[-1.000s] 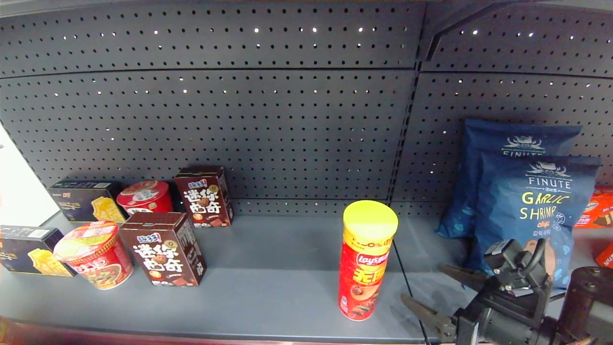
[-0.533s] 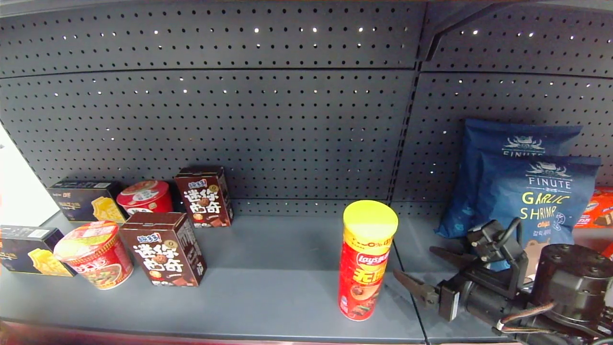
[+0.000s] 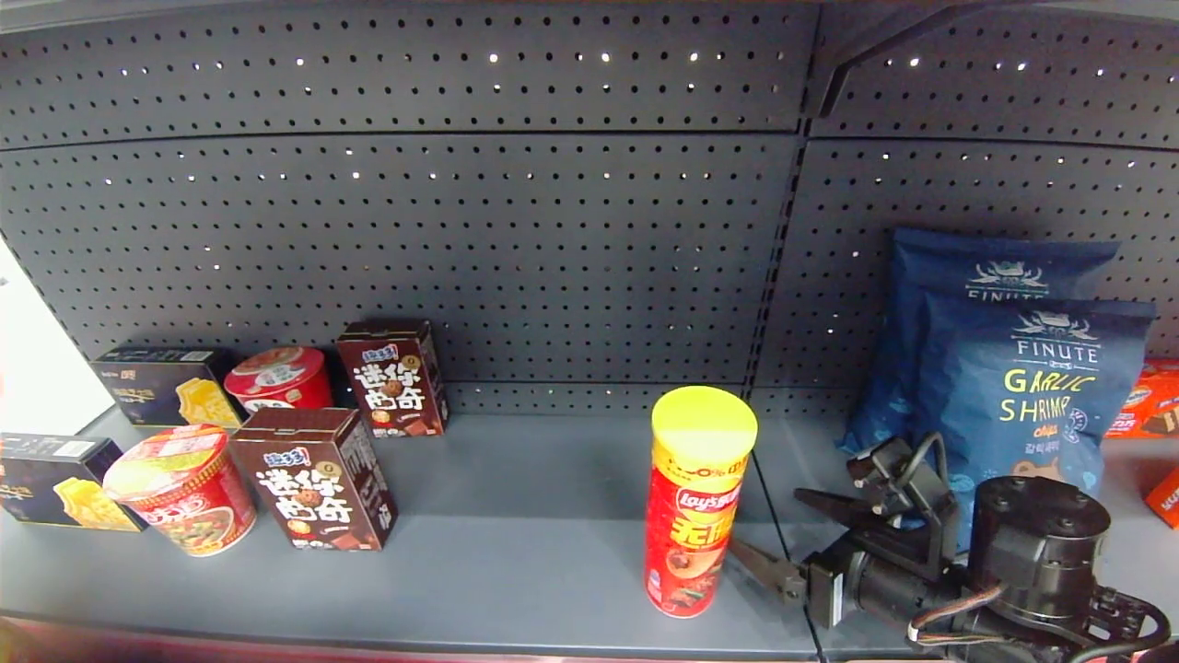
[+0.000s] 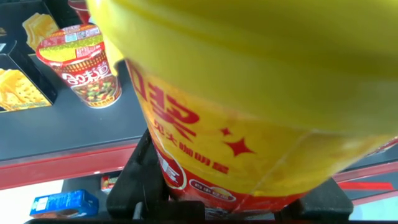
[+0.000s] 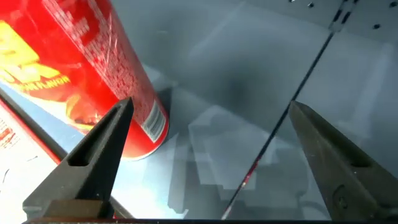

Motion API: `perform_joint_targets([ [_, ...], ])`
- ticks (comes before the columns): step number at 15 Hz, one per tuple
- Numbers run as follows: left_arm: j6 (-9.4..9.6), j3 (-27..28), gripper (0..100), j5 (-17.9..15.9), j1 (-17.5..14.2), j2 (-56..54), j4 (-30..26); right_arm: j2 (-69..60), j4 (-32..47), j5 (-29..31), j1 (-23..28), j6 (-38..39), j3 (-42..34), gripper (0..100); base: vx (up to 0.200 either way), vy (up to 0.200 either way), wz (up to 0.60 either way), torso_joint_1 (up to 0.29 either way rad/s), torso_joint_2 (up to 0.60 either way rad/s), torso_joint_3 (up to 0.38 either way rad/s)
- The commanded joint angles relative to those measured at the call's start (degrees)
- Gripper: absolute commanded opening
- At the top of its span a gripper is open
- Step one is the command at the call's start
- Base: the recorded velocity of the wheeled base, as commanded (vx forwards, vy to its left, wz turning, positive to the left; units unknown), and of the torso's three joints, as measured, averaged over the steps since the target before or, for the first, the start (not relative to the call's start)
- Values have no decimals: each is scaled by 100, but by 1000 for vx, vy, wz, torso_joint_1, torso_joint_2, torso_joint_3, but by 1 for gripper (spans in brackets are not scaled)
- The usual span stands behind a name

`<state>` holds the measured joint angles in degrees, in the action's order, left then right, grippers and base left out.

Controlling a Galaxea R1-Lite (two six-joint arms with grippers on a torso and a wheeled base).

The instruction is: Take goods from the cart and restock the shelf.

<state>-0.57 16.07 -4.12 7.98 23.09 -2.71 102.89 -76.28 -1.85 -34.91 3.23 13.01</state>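
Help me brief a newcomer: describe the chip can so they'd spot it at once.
On the grey shelf with the pegboard back, look near the front edge, just left of the seam between the two boards. The chip can stands there, a tall red tube with a yellow lid.

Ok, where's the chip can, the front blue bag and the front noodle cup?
chip can (image 3: 693, 520), head view, red side.
front blue bag (image 3: 1032, 391), head view, its middle.
front noodle cup (image 3: 189, 497), head view, red wall.

Open shelf (image 3: 525, 497) floor between brown boxes (image 3: 313, 479) and chip can (image 3: 697, 502), blue bags (image 3: 1004, 387) beyond
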Motion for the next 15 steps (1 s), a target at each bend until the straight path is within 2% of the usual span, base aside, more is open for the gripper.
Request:
perform_joint_targets([
  [1, -4, -25, 0, -1, 1, 3, -2, 82, -1, 1, -33, 2, 0, 100, 0, 0, 0, 0, 0, 0],
  [5, -13, -60, 0, -1, 1, -76, -2, -199, -63, 80, -165, 11, -202, 100, 0, 0, 0, 0, 0, 0],
  [7, -4, 63, 0, 8, -7, -147, 7, -972, -116, 238, -130, 2, -536, 100, 0, 0, 0, 0, 0, 0],
  [8, 22, 318, 0, 8, -7, -147, -2, -1482, -63, 229, -42, -7, -703, 100, 0, 0, 0, 0, 0, 0],
  [9, 75, 547, 0, -10, 1, -68, -2, -1922, 16, 220, 99, -95, -879, 100, 0, 0, 0, 0, 0, 0],
  [10, 268, 731, 0, -63, 19, 117, -2, -2387, 192, 212, 169, -288, -976, 100, 0, 0, 0, 0, 0, 0],
  [11, 576, 925, 0, -247, 36, 319, -2, -2941, 649, 212, 187, -437, -967, 100, 0, 0, 0, 0, 0, 0],
  [12, 637, 1065, 0, -484, 36, 521, 7, -3407, 1089, 229, 301, -552, -923, 100, 0, 0, 0, 0, 0, 0],
  [14, 637, 1259, 0, -906, 54, 908, 33, -4242, 2047, 247, 494, -868, -729, 100, 0, 0, 0, 0, 0, 0],
  [15, 637, 1417, 0, -1205, 72, 1216, 60, -5095, 3576, 581, 486, -929, -343, 100, 0, 0, 0, 0, 0, 0],
])
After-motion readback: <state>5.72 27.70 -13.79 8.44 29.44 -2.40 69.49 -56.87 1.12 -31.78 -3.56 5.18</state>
